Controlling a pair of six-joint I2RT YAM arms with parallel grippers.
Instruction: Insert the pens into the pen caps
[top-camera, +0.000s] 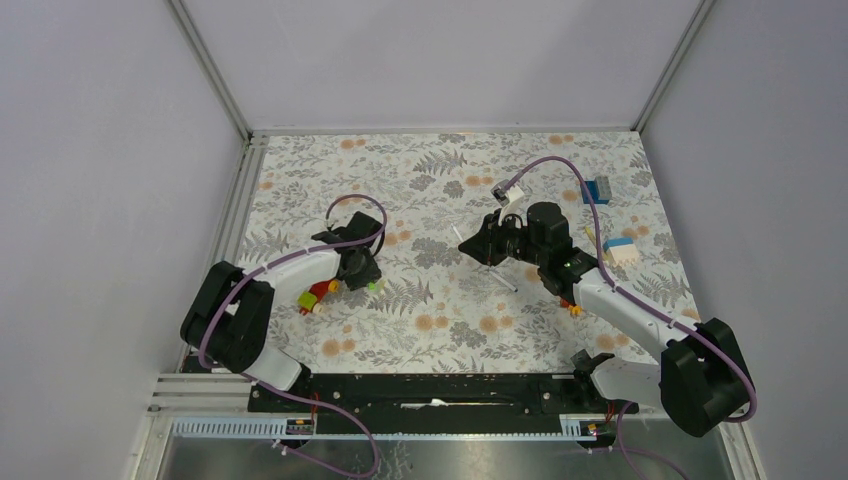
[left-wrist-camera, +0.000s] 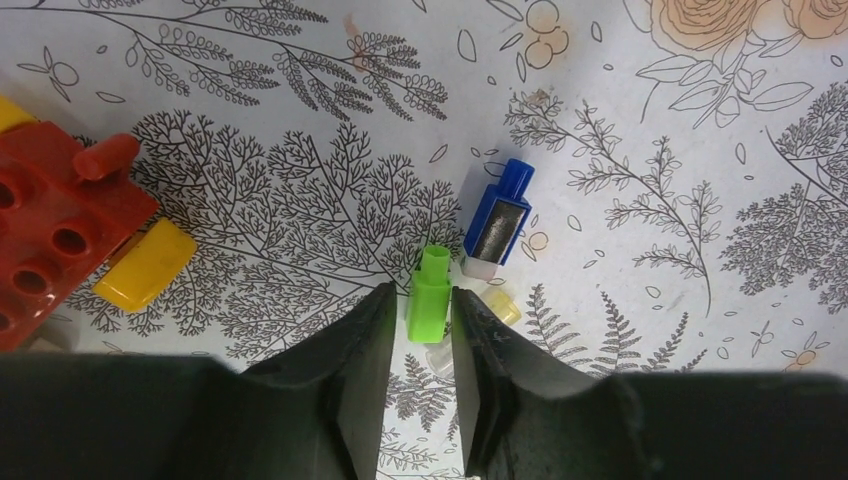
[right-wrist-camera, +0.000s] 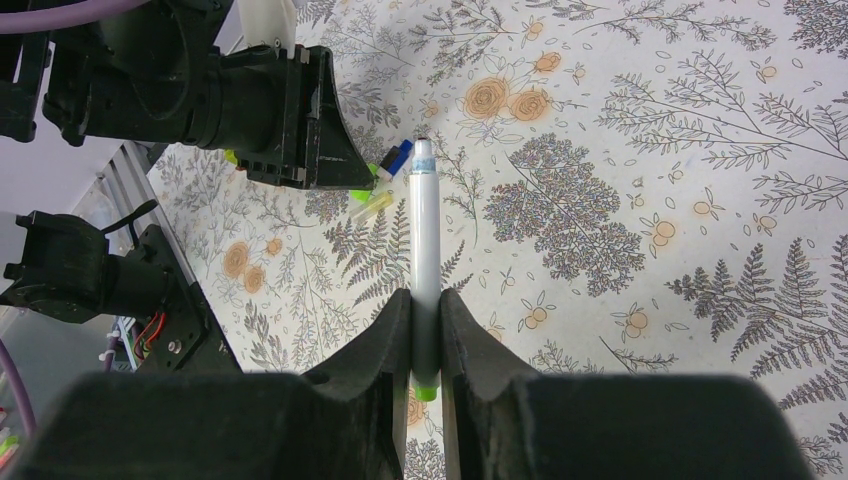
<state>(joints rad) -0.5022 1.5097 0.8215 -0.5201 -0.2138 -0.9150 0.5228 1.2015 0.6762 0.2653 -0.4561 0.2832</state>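
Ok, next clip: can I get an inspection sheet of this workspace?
Surface: floral-print table.
Job's things: white pen held in the right claw; green cap between the left claw's fingers; blue cap lying beside it.
Clutter: red and yellow bricks near the caps; blue-and-white bricks at the far right.
Grippers: left claw open around the green cap; right claw shut on the pen.
Cables: purple cable looped over each arm.
Surroundings: grey walls, metal frame.
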